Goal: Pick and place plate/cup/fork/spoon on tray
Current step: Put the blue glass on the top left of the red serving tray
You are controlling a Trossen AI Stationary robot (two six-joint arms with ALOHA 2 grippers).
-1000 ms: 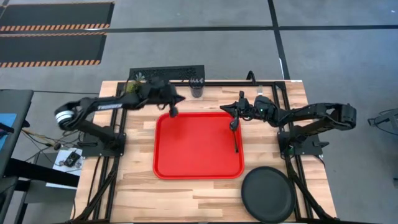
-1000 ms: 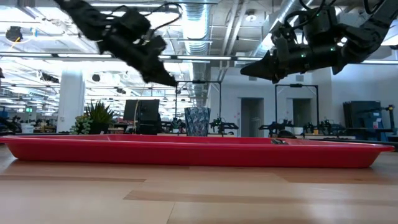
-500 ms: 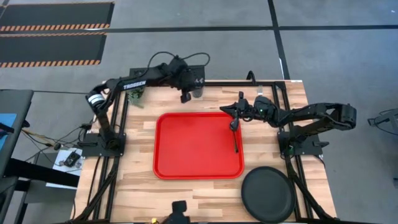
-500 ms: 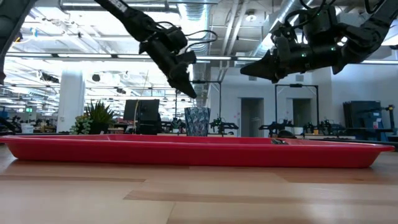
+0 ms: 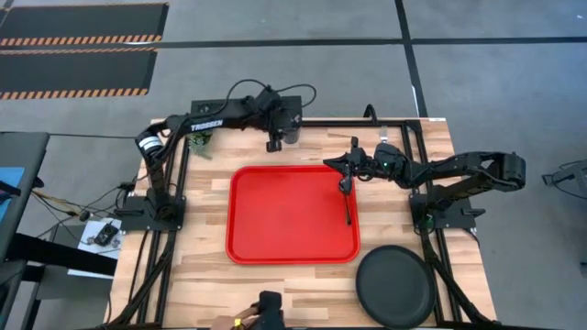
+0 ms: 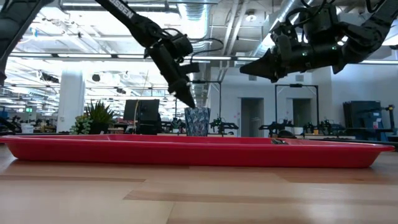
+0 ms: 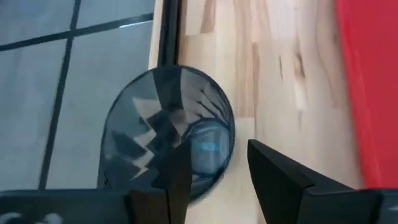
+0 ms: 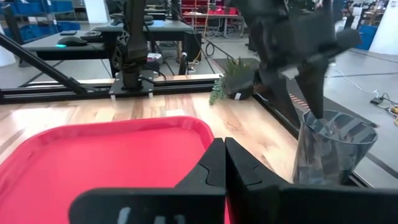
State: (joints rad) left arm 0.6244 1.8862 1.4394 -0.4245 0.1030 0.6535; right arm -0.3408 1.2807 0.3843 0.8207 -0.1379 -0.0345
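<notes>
Now lower, left gripper (image 5: 273, 143) astride the cup's (image 5: 291, 132) rim.

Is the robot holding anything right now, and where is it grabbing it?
Nothing is held. The left gripper hangs open just above the cup, one finger over its rim. The right gripper is shut and empty above the tray.

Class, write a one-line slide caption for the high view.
Left gripper hovers beside the cup; spoon lies on red tray.
</notes>
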